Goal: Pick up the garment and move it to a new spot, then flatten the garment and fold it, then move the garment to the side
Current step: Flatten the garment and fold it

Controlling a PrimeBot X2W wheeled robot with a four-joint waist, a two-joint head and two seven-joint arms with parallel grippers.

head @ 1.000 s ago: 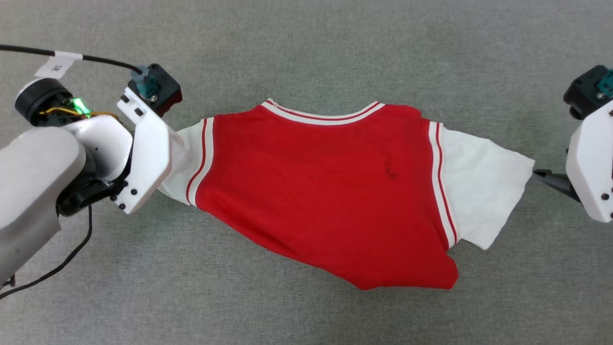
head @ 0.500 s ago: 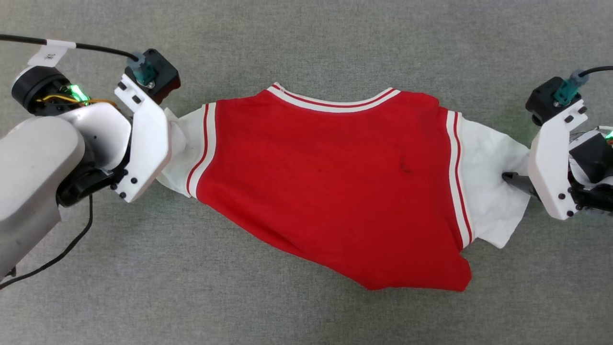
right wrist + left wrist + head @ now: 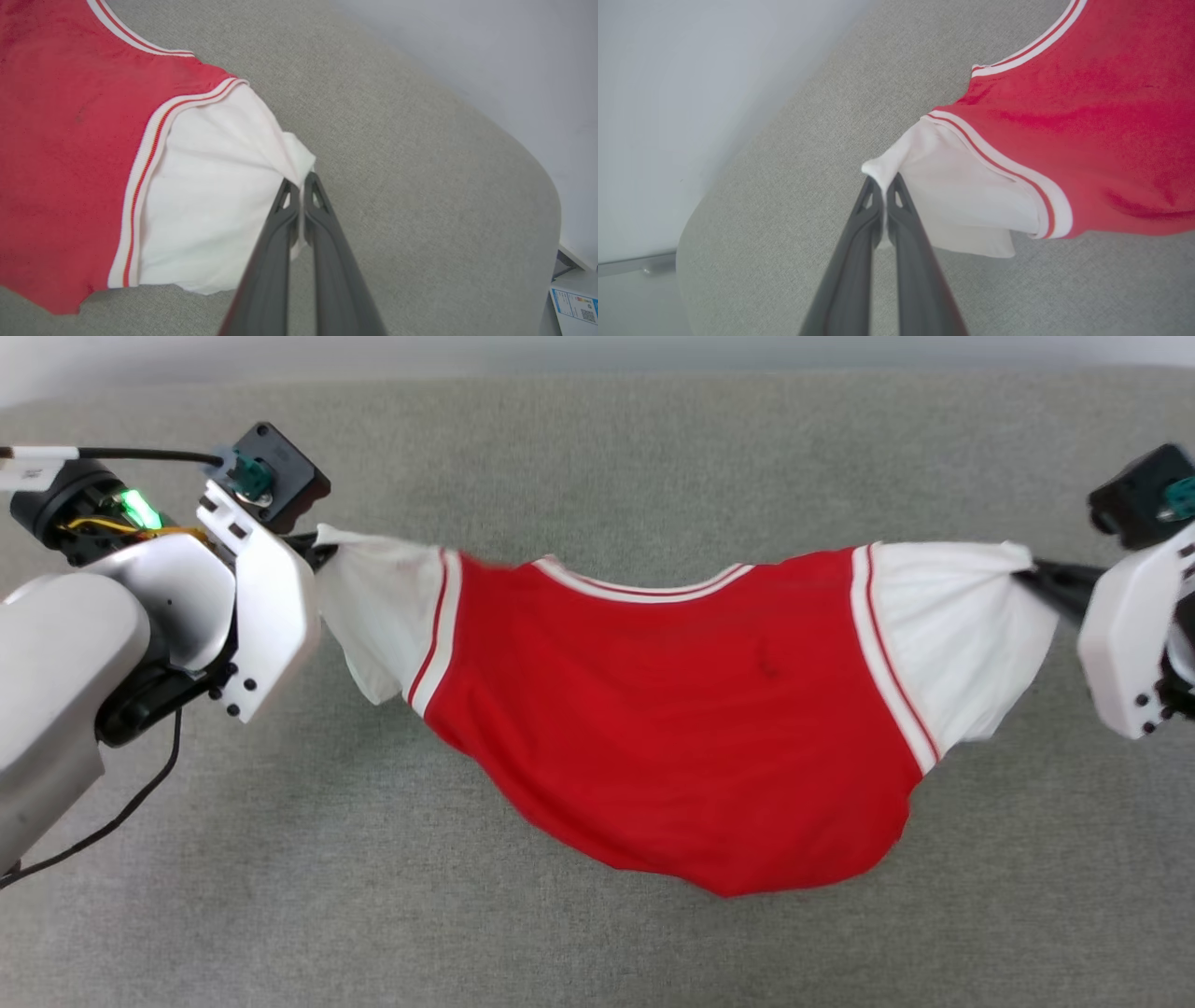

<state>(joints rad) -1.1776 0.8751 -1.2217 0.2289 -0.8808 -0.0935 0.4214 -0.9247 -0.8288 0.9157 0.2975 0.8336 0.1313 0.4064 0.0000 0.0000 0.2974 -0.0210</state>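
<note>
Red cloth with white sleeves: the garment (image 3: 672, 728) is hanging spread sideways above the bench (image 3: 280, 896). It is strung up by its two sleeve tips, and its body is sagging in a curve toward the near side. Whether its lowest hem is touching the bench cannot be told.

Left end effector (image 3: 316, 549): sitting at the garment's left sleeve tip. Its two dark fingers (image 3: 859, 242) are pressing together on a small peak of white cloth, pinching it.

Right end effector (image 3: 1027, 577): sitting at the garment's right sleeve tip. Its fingers (image 3: 278, 242) are pressing together on a bunched corner of white cloth, and folds are fanning from the pinch into the sleeve.

Left sleeve (image 3: 383, 607) and right sleeve (image 3: 952, 635): white, each joining the garment's red body along a red-and-white striped band.

Neckline trim (image 3: 644, 586): striped white and red, dipping along the garment's far edge.

Dark smudge (image 3: 767, 665): showing on the red, right of the garment's middle.

Bench: grey with a felt-like covering, lying beneath the garment and reaching past it on every side. A rounded corner is showing in each wrist view.

Black cable (image 3: 140, 812): trailing over the bench well to the garment's left, below the pale forearm (image 3: 56, 681).

Green light (image 3: 138, 509): glowing on the left wrist, left of the garment.
</note>
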